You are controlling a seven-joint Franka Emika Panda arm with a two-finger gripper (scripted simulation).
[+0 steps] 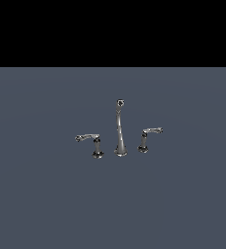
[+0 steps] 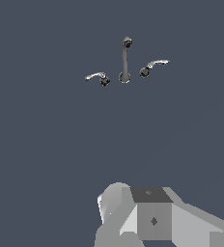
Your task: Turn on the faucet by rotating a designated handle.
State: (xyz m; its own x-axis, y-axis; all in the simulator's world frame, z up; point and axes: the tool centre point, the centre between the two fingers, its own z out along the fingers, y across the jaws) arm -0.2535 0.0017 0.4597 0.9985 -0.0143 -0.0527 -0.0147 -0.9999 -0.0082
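Observation:
The faucet [image 1: 120, 141] is a small chrome three-piece set standing on the grey floor, with a tall slender spout [image 1: 120, 127] that has a dark tip. The handle [image 1: 88, 139] stands on the exterior view's left of the spout. It is a long thin lever, drooping at the tip, on a short post with a dark base. The twin handle [image 1: 149, 133] stands on the other side. The faucet shows far off in the wrist view [image 2: 125, 62]. Only grey blocky parts of my gripper [image 2: 147, 217] show, far from the faucet. Its fingers are not clear.
The flat grey floor [image 1: 47, 204] spreads all around the faucet. A black band fills the top of the exterior view. The arm does not show in the exterior view.

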